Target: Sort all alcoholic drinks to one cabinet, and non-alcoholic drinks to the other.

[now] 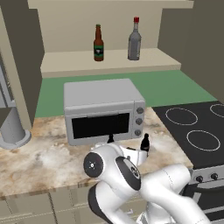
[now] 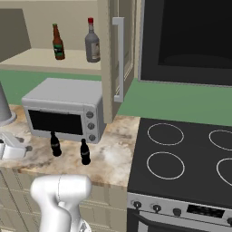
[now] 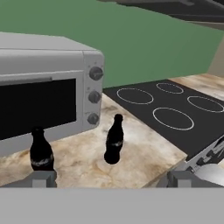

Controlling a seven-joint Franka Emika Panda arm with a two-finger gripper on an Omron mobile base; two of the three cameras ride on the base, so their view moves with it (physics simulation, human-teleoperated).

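With the beer bottle [image 1: 98, 43] and grey red-capped bottle [image 1: 134, 40] already shelved in the open cabinet [image 1: 109, 61], both cola bottles [image 3: 114, 139] [image 3: 41, 151] stand on the counter [image 3: 144, 144] just ahead of the gripper [image 3: 111, 178], its jaws released and empty.

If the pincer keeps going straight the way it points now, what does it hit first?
Most likely the right-hand cola bottle, upright on the counter almost centred between the open pincer fingertips. The other cola bottle sits off to the left, near one fingertip. Depth is uncertain.
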